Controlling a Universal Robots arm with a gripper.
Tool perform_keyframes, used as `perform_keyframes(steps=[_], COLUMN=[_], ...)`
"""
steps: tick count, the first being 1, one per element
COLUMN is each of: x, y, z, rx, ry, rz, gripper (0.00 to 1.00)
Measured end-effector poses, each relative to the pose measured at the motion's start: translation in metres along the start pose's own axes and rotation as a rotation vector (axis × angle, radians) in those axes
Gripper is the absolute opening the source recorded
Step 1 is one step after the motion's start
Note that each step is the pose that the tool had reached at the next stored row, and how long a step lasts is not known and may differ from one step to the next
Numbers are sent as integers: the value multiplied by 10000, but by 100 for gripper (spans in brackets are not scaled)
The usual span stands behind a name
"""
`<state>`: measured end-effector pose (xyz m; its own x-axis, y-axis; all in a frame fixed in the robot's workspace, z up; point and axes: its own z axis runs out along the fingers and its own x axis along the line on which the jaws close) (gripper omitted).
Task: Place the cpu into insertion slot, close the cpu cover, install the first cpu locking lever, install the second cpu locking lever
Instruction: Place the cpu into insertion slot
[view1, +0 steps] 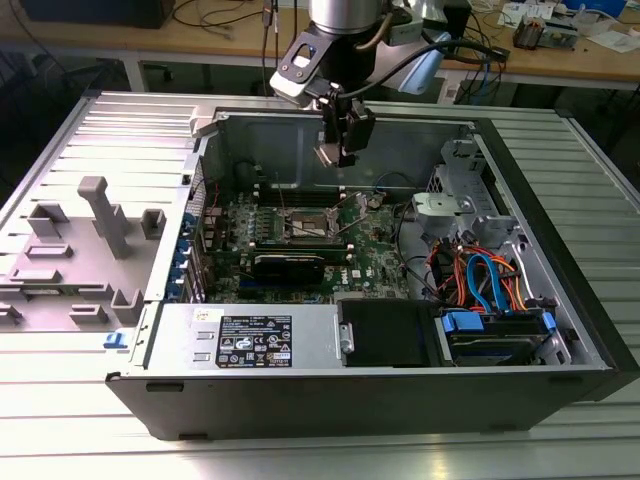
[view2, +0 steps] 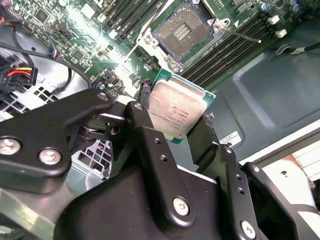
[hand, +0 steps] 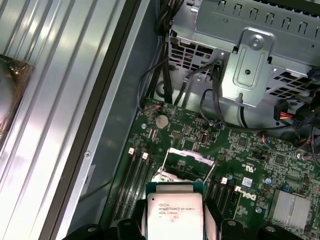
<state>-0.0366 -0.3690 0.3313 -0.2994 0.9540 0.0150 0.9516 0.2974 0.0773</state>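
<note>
Now the end effector (view2: 175, 114) pinches the cpu (view2: 176, 106), dull silver-topped with a green edge.

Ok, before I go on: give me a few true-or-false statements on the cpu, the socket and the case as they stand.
1. The jaws of the gripper are shut on the cpu. True.
2. The cpu is seated in the insertion slot. False: it hangs in the jaws above the motherboard, apart from the slot.
3. The insertion slot is uncovered, with its contact field showing. True.
4. The computer case has its side panel on. False: it lies open, with the motherboard in plain view.
</note>
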Motion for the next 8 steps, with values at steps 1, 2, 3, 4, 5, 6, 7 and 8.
perform_keyframes(steps=[1, 2, 3, 4, 5, 6, 7, 8], x=[-1, -1, -1, -1, -1, -1, -1, -1], y=[-1, -1, -1, -1, -1, -1, -1, -1], z=[2, 3, 3, 4, 4, 4, 4, 4], rx=[1, 1, 1, 0, 0, 0, 0, -1], ry=[-8, -12, -15, -15, -15, -15, -16, -16], rz=[106, 164, 195, 205, 212, 215, 219, 221], gripper=[54, 54, 54, 54, 54, 54, 54, 54])
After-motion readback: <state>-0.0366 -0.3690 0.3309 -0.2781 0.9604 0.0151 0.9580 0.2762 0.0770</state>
